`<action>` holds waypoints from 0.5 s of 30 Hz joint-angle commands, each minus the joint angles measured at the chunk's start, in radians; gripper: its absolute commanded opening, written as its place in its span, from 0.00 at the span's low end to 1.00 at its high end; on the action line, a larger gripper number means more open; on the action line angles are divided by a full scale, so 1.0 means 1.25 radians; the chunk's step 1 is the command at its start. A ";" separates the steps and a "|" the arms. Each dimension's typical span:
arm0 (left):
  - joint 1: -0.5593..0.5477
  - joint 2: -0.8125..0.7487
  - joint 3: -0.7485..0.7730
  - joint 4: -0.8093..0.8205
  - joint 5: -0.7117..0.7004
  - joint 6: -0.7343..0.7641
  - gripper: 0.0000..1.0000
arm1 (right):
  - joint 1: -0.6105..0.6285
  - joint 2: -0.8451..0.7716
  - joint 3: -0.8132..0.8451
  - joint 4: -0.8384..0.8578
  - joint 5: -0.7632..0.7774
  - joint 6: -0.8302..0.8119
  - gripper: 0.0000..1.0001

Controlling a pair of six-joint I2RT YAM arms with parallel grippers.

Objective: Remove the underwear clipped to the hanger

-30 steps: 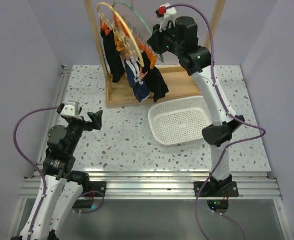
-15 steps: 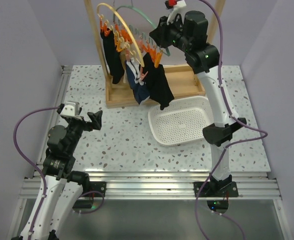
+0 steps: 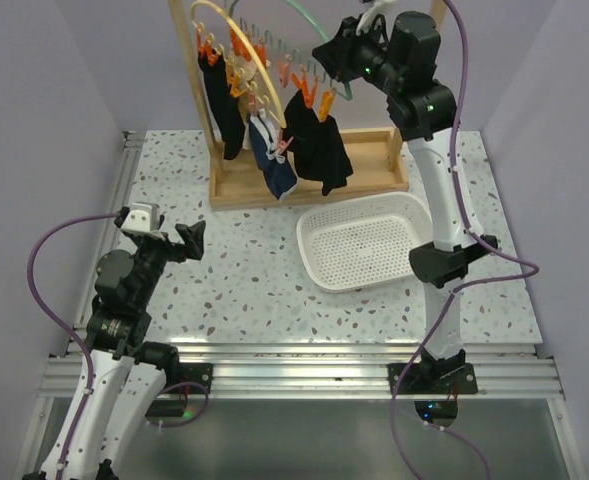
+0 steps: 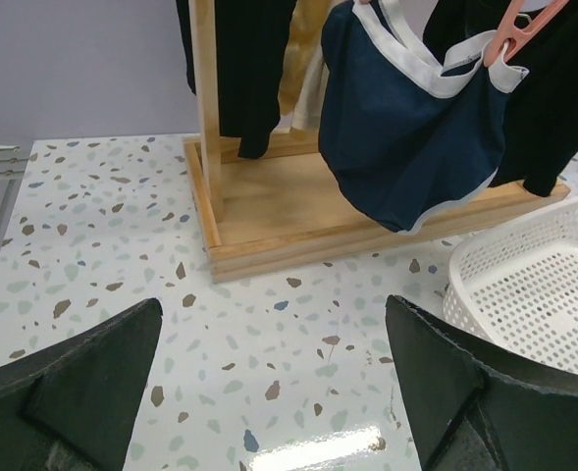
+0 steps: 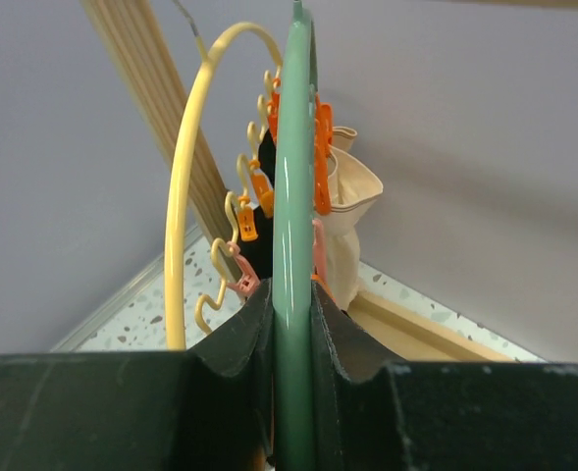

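My right gripper (image 3: pixel 332 55) is high at the back, shut on the green ring hanger (image 5: pixel 292 245), whose rim runs between its jaws. Black underwear (image 3: pixel 319 150) hangs from the green hanger's orange clips above the wooden base. A yellow ring hanger (image 3: pixel 236 55) beside it carries a black piece (image 3: pixel 222 110) and the navy underwear with white trim (image 3: pixel 272 160), which also shows in the left wrist view (image 4: pixel 406 128). A pale beige piece (image 5: pixel 347 216) shows in the right wrist view. My left gripper (image 3: pixel 182 240) is open and empty, well above the table at the near left.
A wooden rack (image 3: pixel 304 180) with two uprights stands at the back. A white perforated basket (image 3: pixel 364 240) lies on the speckled table in front of it, right of centre, and shows at the right edge of the left wrist view (image 4: pixel 534 285).
My right gripper has risen and moved right, lifting the green hanger; its black underwear has swung up and to the right. The left arm has not moved.
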 commanded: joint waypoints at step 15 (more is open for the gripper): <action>0.013 0.003 -0.002 0.045 0.025 -0.014 1.00 | -0.068 -0.098 -0.034 0.158 -0.014 0.027 0.00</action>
